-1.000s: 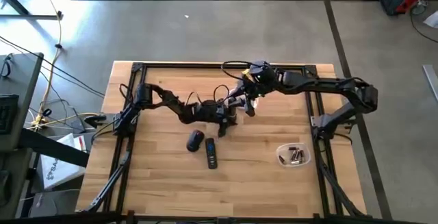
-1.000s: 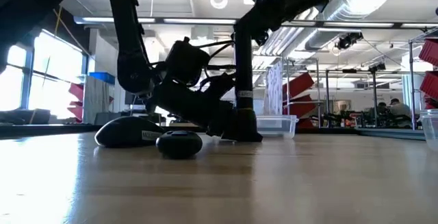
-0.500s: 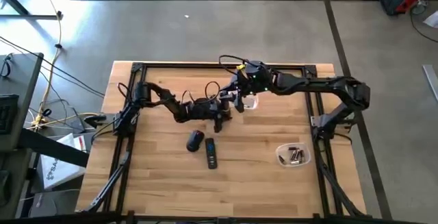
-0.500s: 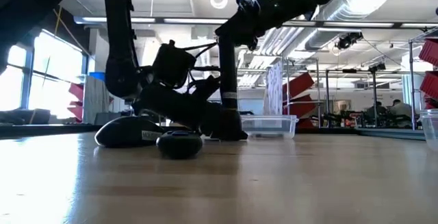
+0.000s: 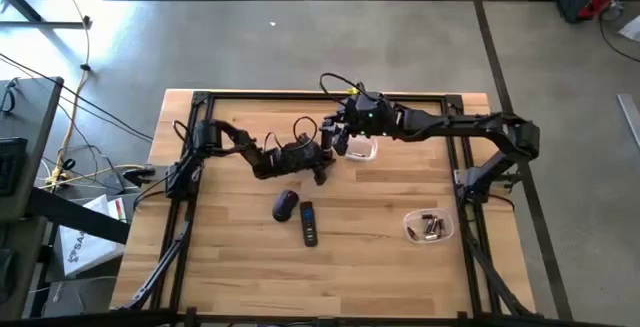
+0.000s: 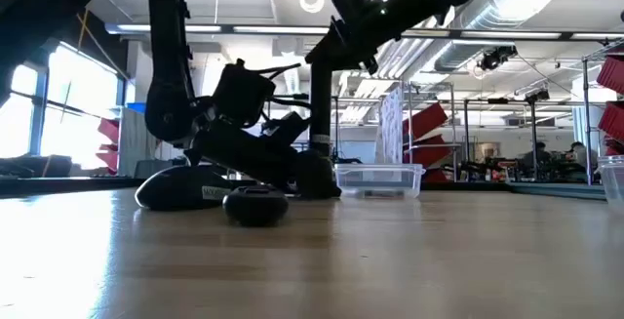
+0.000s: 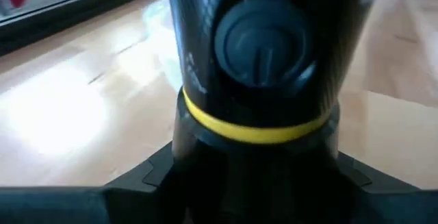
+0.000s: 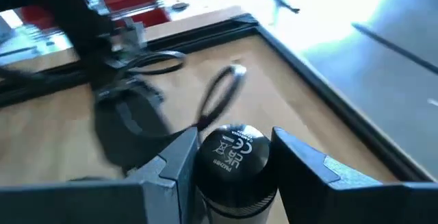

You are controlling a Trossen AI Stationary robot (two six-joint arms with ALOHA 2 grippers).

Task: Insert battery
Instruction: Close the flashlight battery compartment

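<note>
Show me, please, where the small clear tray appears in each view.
High view: the clear tray lies behind the table's centre, beside the right arm's wrist.
Low view: mid-picture, just right of the arms.
Left wrist view: cannot tell; only a pale blur.
Right wrist view: not in it.
Shared landmark: the mouse, the dark mound left of the arms in the low view.

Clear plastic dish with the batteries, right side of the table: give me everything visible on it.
The clear plastic dish is shallow, roundish and see-through. It sits flat on the wooden table near its right edge, beside the right arm's frame. Several small cylindrical batteries lie loose inside, bunched together; the exact count is unclear. Only the table touches it. The left gripper and the right gripper, which clamps a black cylinder, are off at mid-table.
</note>
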